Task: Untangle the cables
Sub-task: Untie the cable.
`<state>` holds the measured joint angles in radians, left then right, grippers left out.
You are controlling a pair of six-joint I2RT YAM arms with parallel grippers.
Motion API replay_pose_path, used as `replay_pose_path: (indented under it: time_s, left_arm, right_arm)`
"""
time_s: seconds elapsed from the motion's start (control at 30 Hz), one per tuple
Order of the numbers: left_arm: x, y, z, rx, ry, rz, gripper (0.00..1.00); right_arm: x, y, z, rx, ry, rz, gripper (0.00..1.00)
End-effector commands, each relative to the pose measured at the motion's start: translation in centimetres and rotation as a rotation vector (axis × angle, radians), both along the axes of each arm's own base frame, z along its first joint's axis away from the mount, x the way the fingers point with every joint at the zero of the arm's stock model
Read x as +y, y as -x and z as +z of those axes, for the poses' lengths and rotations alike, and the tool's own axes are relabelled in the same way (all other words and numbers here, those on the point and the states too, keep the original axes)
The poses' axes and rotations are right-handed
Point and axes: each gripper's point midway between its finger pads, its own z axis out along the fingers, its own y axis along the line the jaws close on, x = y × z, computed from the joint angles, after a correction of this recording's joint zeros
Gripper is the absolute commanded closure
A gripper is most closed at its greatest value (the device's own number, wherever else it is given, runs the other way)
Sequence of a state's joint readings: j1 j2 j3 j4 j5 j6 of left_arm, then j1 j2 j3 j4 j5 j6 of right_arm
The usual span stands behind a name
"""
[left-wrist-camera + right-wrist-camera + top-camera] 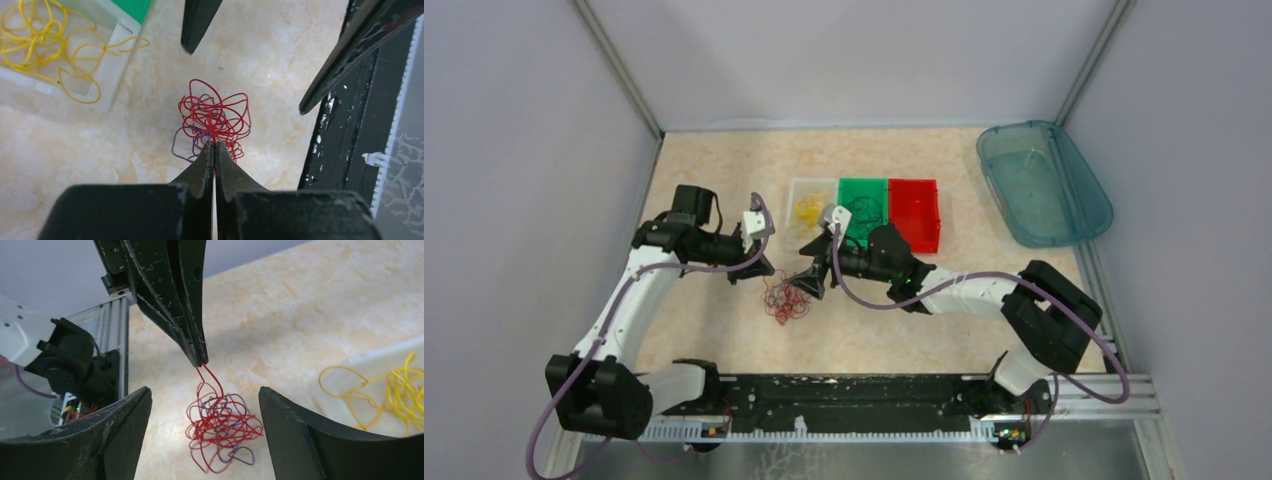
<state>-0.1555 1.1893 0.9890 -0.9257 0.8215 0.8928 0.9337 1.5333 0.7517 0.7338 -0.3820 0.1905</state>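
A tangle of thin red and dark purple cables (786, 300) is at the table's middle. My left gripper (762, 267) is shut on a red strand at the tangle's top (214, 144). In the right wrist view the tangle (222, 427) hangs from the left gripper's closed tips (202, 360). I cannot tell whether its bottom touches the table. My right gripper (809, 284) is open, and its fingers (125, 432) stand either side of the tangle without touching it. Yellow cables (40, 45) lie in a clear bin (812, 186). Dark cables (862, 210) lie in a green bin (864, 186).
A red bin (914, 212) stands right of the green one. A large teal tub (1044, 180) sits at the back right. The black base rail (854, 392) runs along the near edge. Walls enclose the table on three sides.
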Motion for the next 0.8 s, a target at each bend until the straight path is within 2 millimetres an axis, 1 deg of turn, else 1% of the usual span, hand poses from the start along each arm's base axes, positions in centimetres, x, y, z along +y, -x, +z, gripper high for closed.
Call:
replay_pose_path:
  time_s: [0.0, 0.17, 0.2, 0.23, 0.43, 0.6, 0.67, 0.77]
  left_arm:
    - [-1.3, 2.6, 3.8, -0.023, 0.093, -0.095, 1.0]
    - [-2.1, 2.9, 7.2, -0.068, 0.153, -0.106, 1.0]
    - [-2.3, 2.9, 7.9, -0.075, 0.168, -0.108, 1.0]
    - [-2.6, 3.1, 8.6, -0.079, 0.187, -0.112, 1.0]
    - [-3.4, 3.8, 11.8, -0.112, 0.258, -0.135, 1.0]
    - [-3.8, 4.2, 13.5, -0.111, 0.299, -0.135, 1.0]
    - [-3.9, 4.1, 14.1, -0.124, 0.308, -0.127, 1.0]
    - [-3.9, 3.7, 15.4, -0.175, 0.325, -0.106, 1.0]
  right_arm:
    - [2.1, 1.2, 3.4, -0.084, -0.086, 0.148, 0.2]
    - [3.4, 1.6, 4.8, -0.09, -0.152, 0.214, 0.2]
    - [3.6, 1.8, 5.5, -0.095, -0.176, 0.227, 0.2]
    - [4.1, 1.8, 4.7, -0.08, -0.176, 0.238, 0.21]
    - [6.0, 2.5, 5.0, -0.067, -0.212, 0.276, 0.24]
    - [6.5, 2.3, 5.5, -0.032, -0.278, 0.274, 0.26]
    - [6.5, 2.6, 5.5, -0.005, -0.304, 0.289, 0.29]
    - [6.5, 3.2, 4.7, 0.038, -0.322, 0.316, 0.36]
